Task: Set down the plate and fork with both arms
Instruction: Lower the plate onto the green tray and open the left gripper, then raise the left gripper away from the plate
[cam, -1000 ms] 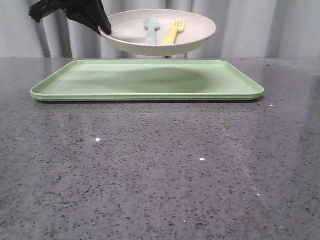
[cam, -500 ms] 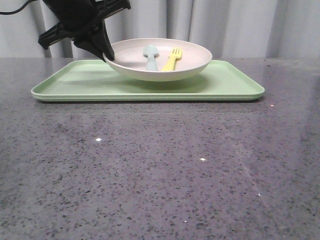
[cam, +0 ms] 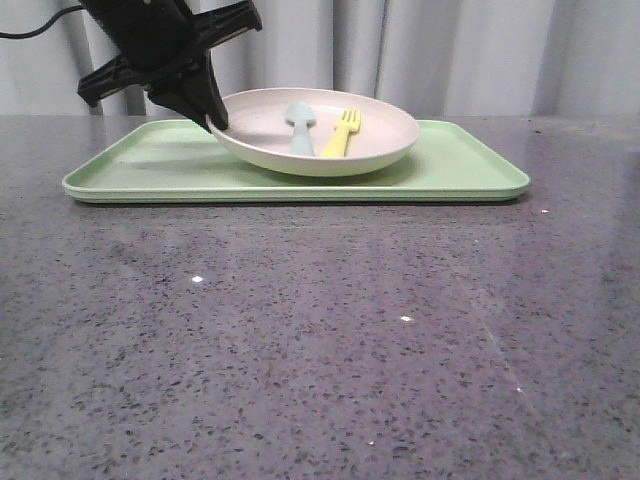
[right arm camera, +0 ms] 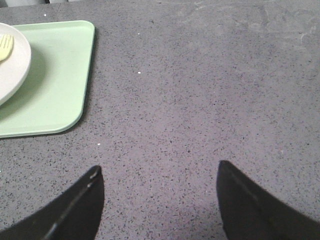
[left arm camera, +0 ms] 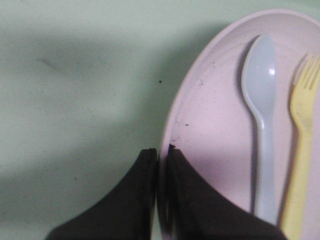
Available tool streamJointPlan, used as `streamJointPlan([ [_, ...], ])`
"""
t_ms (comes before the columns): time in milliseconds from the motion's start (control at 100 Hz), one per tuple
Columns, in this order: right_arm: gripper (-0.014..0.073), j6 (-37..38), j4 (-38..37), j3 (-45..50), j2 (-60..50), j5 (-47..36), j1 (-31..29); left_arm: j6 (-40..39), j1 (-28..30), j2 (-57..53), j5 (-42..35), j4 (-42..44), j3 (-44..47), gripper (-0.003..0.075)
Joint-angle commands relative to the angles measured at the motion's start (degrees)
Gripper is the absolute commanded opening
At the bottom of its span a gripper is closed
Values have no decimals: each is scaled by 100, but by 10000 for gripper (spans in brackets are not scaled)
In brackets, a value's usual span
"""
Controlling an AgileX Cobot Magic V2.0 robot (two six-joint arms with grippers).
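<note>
Plate (cam: 345, 152) rim sits pinched between the left gripper's (left arm camera: 161, 155) fingers, fork (cam: 343, 132) lying inside; right gripper (right arm camera: 159, 172) spreads wide over bare table (right arm camera: 210, 90).

A robot test bench, not a lived-in kitchen, was the setting: a speckled grey stone-look table (cam: 330, 340) stood before plain pale grey curtains (cam: 480, 55). A black cable (cam: 35, 27) trailed from the black robot arm (cam: 150, 40), and the tableware sat staged on a single light-green tray (cam: 470, 165).
</note>
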Motion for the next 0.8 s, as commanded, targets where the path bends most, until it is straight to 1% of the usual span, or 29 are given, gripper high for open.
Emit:
streamJointPlan([
  [0,489,-46,-46,-195,72,-437,-43,-74,-41,-333,-303,-127,-222,94],
  [130,489,-46,-58,-195,72,-442,-43,-74,-41,-333,-217,-127,-222,239],
  [220,489,-46,-57,-187,72,-436,-38,-74,-41,-333,-193,-127,-222,291],
  [410,489,-46,-57,-93,72,-544,-18,-74,-41,-465,-193,-99,-222,295],
  [500,489,-36,-46,-93,72,-508,65,-74,-41,-639,-132,98,-222,295],
  [600,489,-36,-46,-154,177,-409,234,-74,-41,-901,31,515,-174,295],
  [710,489,-42,-68,-368,422,-267,435,-115,-41,-1340,-37,831,128,294],
  [790,489,-42,-68,-638,641,-127,559,-113,-29,-1772,-287,1012,630,294],
])
